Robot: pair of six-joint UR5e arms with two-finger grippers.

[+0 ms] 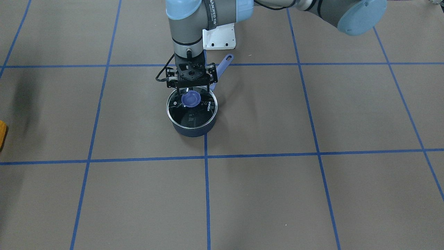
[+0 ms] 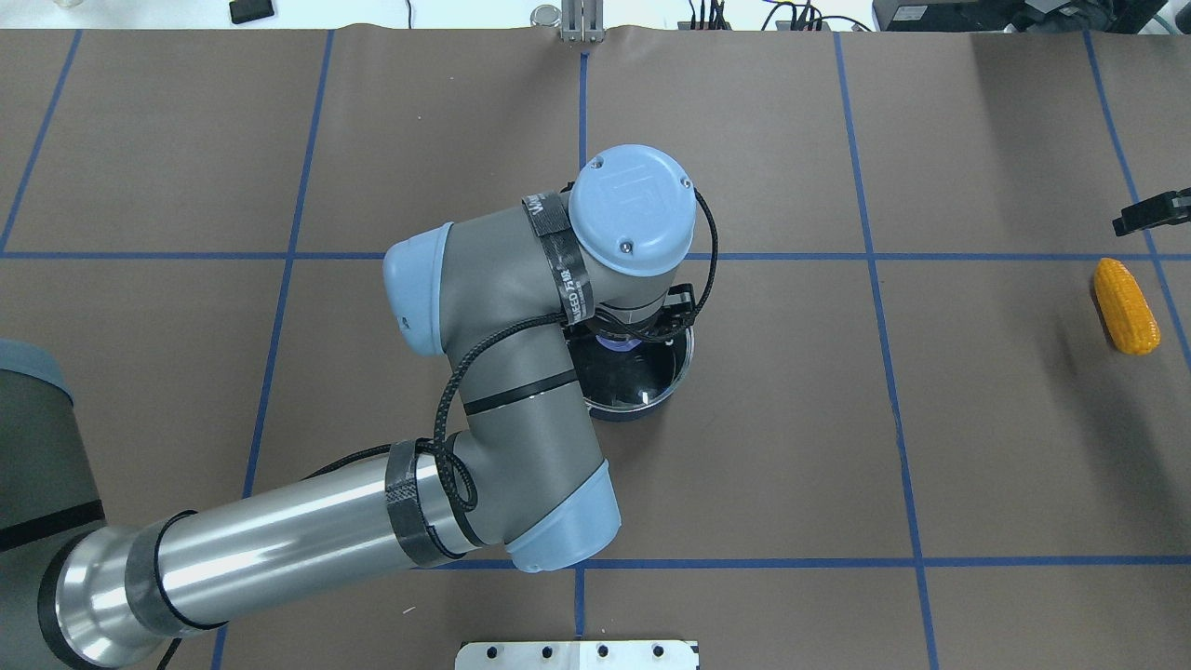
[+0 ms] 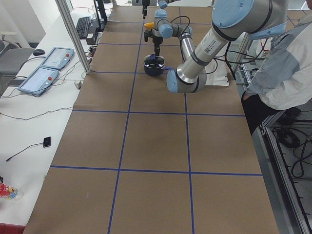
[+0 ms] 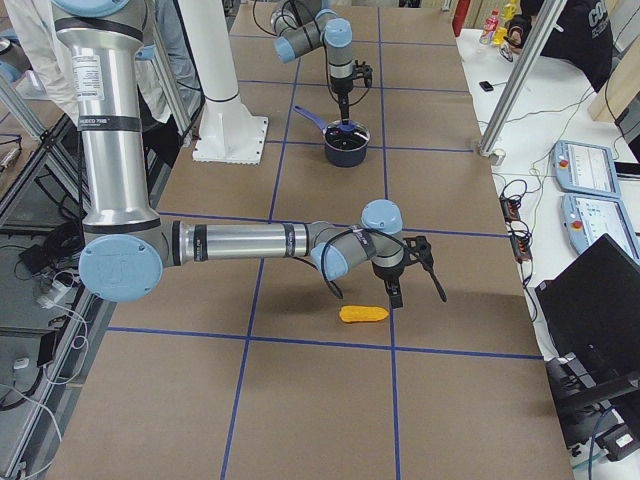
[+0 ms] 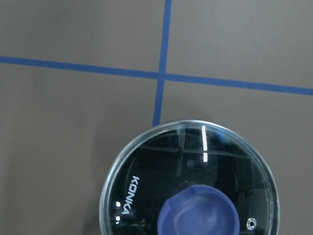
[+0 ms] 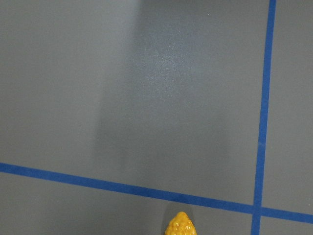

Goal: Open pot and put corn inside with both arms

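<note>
A dark blue pot with a long handle stands near the table's middle, closed by a glass lid with a blue knob. My left gripper hangs straight down over the knob, open, a finger on either side just above it. The left wrist view shows the lid and the knob directly below. The corn lies on the table far to the right. My right gripper hovers just beyond the corn, fingers spread and empty. The corn's tip shows in the right wrist view.
The white mounting base sits behind the pot. Blue tape lines grid the brown table. An operator stands by the table's robot side. Teach pendants and an aluminium post are on the far side.
</note>
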